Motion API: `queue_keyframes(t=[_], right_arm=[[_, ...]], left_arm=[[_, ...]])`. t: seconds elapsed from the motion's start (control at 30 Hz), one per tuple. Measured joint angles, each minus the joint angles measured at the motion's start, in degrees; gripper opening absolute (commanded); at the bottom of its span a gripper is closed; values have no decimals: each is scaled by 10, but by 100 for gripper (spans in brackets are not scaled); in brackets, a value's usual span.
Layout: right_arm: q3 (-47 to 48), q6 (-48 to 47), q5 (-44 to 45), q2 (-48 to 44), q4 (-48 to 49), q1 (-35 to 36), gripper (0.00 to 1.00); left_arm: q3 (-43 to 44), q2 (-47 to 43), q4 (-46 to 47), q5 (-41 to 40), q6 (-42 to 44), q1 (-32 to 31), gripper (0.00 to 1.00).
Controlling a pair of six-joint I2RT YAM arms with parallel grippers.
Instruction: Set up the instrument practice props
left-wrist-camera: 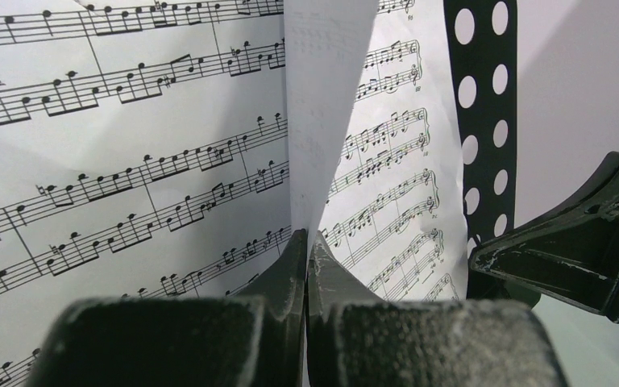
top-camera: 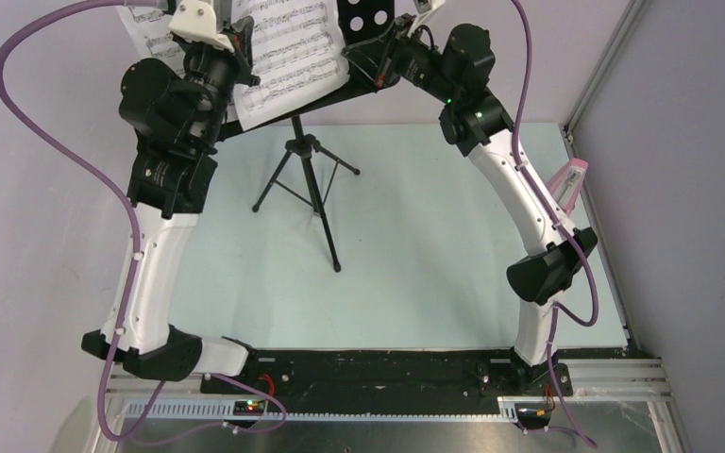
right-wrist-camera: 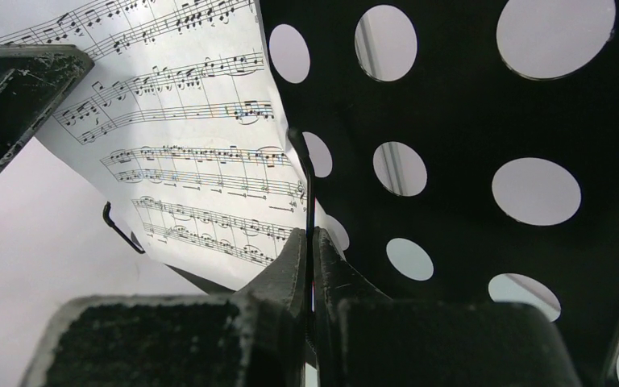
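With your left end effector pinched shut on the sheet-music page and your right end effector clamped on the wire page holder of the music stand, top centre of the overhead view, ease the page flat slowly.

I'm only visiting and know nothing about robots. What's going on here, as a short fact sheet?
table: pale, two robot arms reaching over it
music stand: black tripod, standing at the far side
sheet music: white pages on the stand's desk
left gripper: shut, pinching one page's edge
right gripper: shut on the stand's thin black wire page holder
metronome: pink, at the table's right edge, apart from both grippers
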Motion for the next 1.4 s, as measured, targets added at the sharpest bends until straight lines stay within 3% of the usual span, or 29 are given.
queue_keyframes(t=[0.33,0.6,0.8,1.4], right_arm=[[-38,31,12,-9,45,-1,0],[-138,80,54,-46,148,2,0],[-160,92,68,-49,189,7,0],[-163,7,72,-49,188,35,0]], left_arm=[[-23,-6,22,-16,0,0,0],[-37,-15,30,-32,-1,0,0],[-50,-19,48,-38,-3,0,0],[-52,16,123,61,-43,0,0]])
